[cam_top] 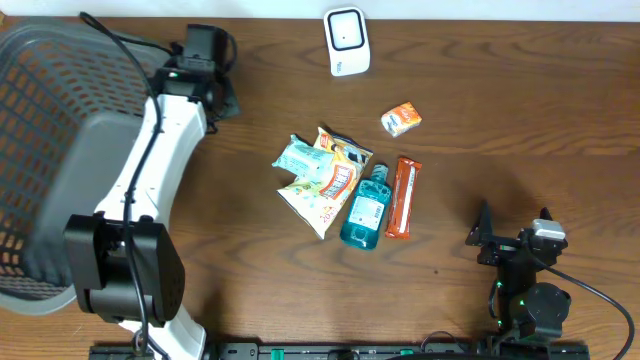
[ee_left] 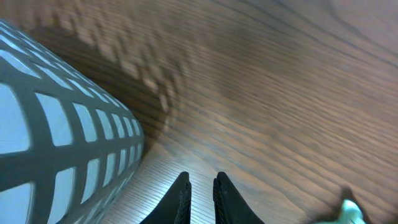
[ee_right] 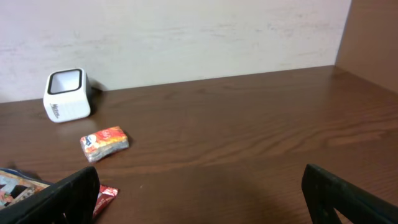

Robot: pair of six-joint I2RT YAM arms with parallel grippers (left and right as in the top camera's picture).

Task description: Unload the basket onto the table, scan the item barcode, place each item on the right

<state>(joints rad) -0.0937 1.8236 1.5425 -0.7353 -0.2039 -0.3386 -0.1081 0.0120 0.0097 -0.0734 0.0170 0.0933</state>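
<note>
Two options; my right end effector (cam_top: 514,225), wide open, is nearer: orange bar (cam_top: 404,197) at nine o'clock, lengthwise twelve-to-six.

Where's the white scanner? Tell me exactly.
In the overhead view the white scanner stands at top centre, just up and left of the small orange box.

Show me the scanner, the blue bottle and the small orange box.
scanner (cam_top: 346,33), overhead view, dark window.
blue bottle (cam_top: 365,208), overhead view, middle of body.
small orange box (ee_right: 104,144), right wrist view, top face.
</note>
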